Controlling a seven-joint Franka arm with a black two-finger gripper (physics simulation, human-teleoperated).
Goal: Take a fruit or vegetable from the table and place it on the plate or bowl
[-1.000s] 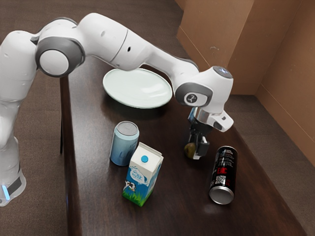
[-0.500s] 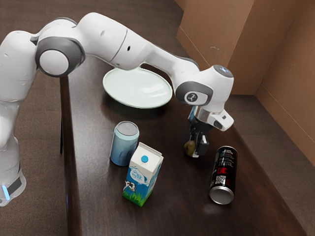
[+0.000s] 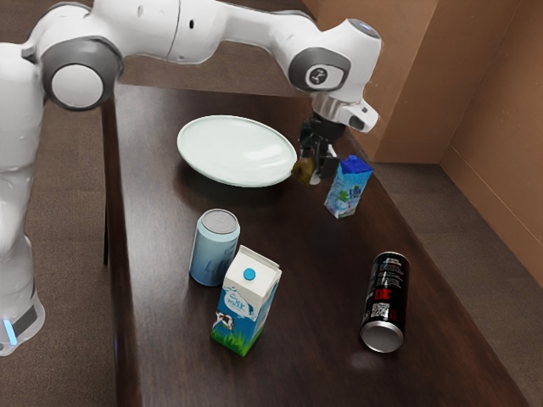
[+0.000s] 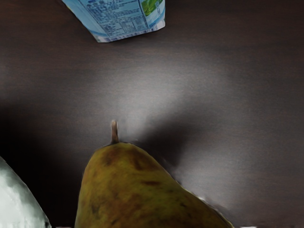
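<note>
My gripper (image 3: 307, 168) is shut on a small brownish-green pear (image 3: 301, 170) and holds it in the air, just off the right rim of the pale green plate (image 3: 229, 146) in the exterior view. In the wrist view the pear (image 4: 137, 190) hangs under my hand, stem pointing away, with the dark tabletop below it. A sliver of the plate's rim (image 4: 14, 204) shows beside the pear.
A small blue carton (image 3: 347, 186) stands just right of the gripper, seen also as the carton (image 4: 121, 16) in the wrist view. A blue can (image 3: 214, 247) and a milk carton (image 3: 245, 299) stand nearer the front. A black can (image 3: 385, 301) lies at the right. Cardboard walls rise behind.
My arm has lifted the pear off the table and carried it up and back toward the plate's edge. The small blue carton, hidden before, now shows.
</note>
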